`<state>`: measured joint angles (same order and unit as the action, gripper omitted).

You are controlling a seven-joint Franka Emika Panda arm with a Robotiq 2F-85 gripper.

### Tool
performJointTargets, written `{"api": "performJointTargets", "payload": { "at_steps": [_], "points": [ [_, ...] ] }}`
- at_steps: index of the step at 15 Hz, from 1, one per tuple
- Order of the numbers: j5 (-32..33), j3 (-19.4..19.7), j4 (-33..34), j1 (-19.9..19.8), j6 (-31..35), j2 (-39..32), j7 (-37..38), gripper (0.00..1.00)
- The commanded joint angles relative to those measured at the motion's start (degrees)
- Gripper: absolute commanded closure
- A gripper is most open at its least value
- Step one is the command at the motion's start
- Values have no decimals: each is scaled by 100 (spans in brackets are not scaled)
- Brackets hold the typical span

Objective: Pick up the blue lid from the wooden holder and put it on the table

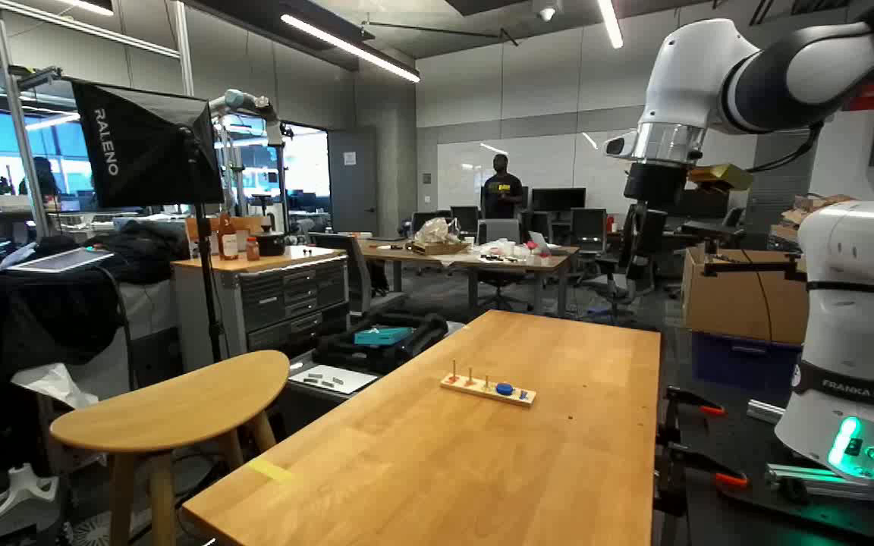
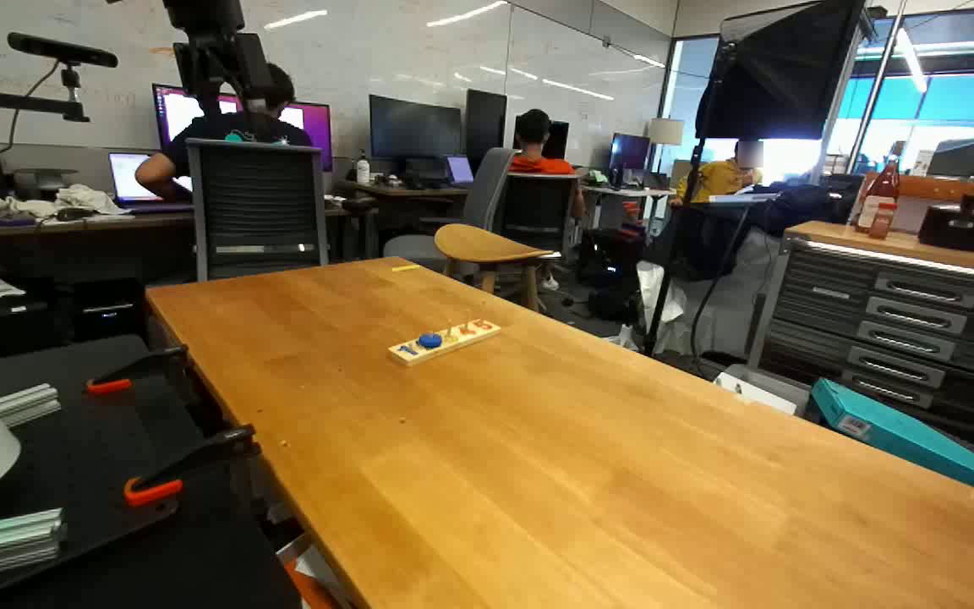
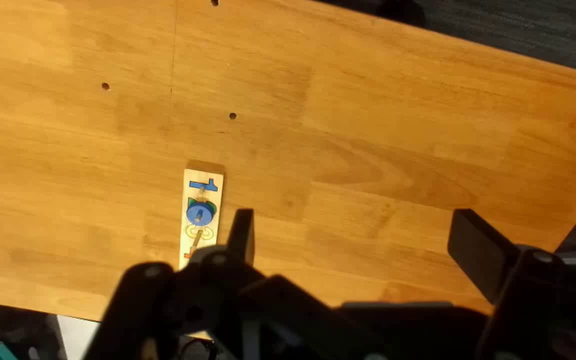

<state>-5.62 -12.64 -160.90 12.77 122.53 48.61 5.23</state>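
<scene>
The wooden holder (image 1: 476, 390) is a pale strip with upright pegs and coloured numerals. It lies on the table (image 1: 558, 462) in both exterior views (image 2: 463, 343). The round blue lid (image 1: 504, 389) sits on a peg over the second numeral, next to the blue 1, also in an exterior view (image 2: 429, 340) and in the wrist view (image 3: 200, 213). My gripper (image 3: 353, 212) is open and empty, high above the table. In the wrist view the holder (image 3: 219, 200) is left of the left finger, its lower part hidden by the gripper. The gripper also shows in both exterior views (image 1: 638, 254) (image 2: 229, 101).
Thin pegs stand up from the holder beside the lid. Clamps with orange tips (image 1: 729, 480) hold near the table's robot-side edge. A rounded wooden stool (image 1: 179, 402) stands by the table. Yellow tape (image 1: 271, 470) marks a table corner. Small dark holes dot the tabletop (image 3: 233, 116).
</scene>
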Motion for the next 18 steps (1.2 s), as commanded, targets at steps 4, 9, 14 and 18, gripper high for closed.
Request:
{"api": "performJointTargets", "payload": {
  "at_steps": [4,9,14,18],
  "points": [
    [29,29,-28,28,-41,-52,21,0],
    [29,30,-28,28,-42,-59,21,0],
    [63,116,474,-223,503,-1066,-8,0],
    [101,404,1191,-652,1045,-2340,18,0]
  ]
}}
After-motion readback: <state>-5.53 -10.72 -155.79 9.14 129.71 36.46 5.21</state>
